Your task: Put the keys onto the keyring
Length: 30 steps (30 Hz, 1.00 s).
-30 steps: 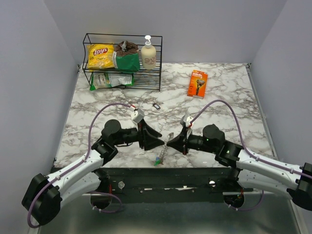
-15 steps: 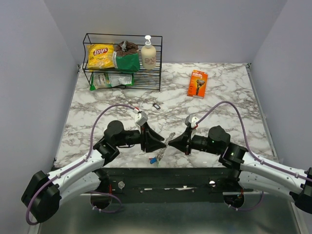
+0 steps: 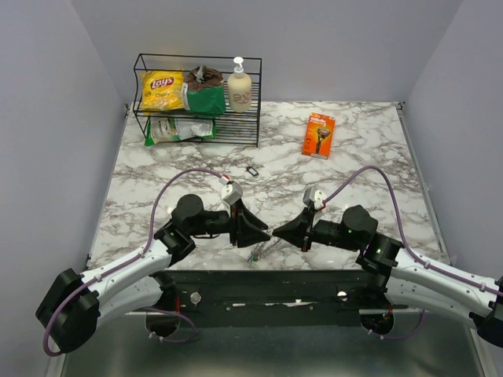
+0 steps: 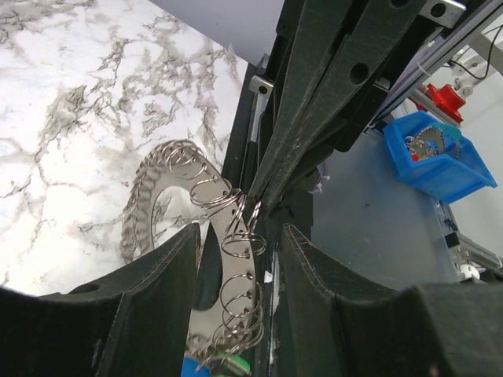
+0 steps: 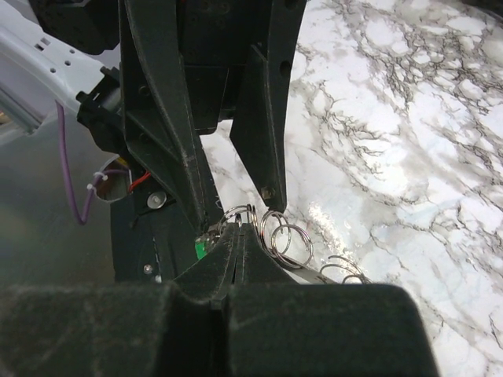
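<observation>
On the marble table (image 3: 369,149), a wire rack (image 3: 236,128) holds a Lay's bag (image 3: 161,88), green bag (image 3: 206,96) and pump bottle (image 3: 239,88); an orange box (image 3: 318,134) lies right of it

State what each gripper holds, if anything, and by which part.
The right gripper is shut on the keyring, pinching a small wire loop on its edge. The left gripper is open, fingers either side of the ring, gripping nothing.
</observation>
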Available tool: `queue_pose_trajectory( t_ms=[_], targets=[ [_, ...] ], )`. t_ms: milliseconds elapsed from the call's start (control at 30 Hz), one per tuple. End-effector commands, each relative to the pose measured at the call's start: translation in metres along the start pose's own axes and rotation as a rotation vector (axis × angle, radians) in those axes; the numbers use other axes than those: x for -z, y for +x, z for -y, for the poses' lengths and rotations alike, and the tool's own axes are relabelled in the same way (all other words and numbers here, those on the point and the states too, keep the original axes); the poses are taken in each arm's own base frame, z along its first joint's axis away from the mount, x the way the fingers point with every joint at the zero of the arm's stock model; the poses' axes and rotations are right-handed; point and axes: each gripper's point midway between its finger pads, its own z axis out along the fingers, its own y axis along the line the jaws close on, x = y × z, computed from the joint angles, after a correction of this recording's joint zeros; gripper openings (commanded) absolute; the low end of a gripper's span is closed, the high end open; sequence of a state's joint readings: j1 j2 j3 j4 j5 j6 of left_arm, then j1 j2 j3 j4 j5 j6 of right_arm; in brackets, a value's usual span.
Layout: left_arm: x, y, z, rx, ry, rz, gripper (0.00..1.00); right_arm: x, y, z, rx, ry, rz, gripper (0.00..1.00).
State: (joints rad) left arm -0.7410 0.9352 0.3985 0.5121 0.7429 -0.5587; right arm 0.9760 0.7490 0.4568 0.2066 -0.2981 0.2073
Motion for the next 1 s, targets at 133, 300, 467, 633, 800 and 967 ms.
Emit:
queue_pose_trajectory(
  t_ms=[133,300,467,633,800,967],
  targets=[
    [-0.005,-0.016,0.020,-0.061,0.102,0.031,0.47,0.002,-0.020,-0.010,0.044,-0.045,0.081,0.01],
    [-0.008,-0.011,0.024,-0.052,0.130,0.008,0.43,0.004,-0.024,-0.012,0.045,-0.049,0.099,0.01],
    [-0.011,-0.010,0.028,-0.058,0.157,0.001,0.35,0.007,-0.027,-0.012,0.046,-0.047,0.112,0.01],
    [-0.013,-0.015,0.034,-0.070,0.188,0.012,0.22,0.007,-0.027,-0.016,0.037,-0.067,0.114,0.01],
    [-0.012,-0.021,0.041,-0.074,0.217,0.047,0.29,0.006,-0.025,-0.017,0.032,-0.077,0.113,0.01],
    [-0.011,-0.023,0.046,-0.084,0.248,0.061,0.02,0.007,-0.028,-0.017,0.036,-0.074,0.122,0.01]
  ],
)
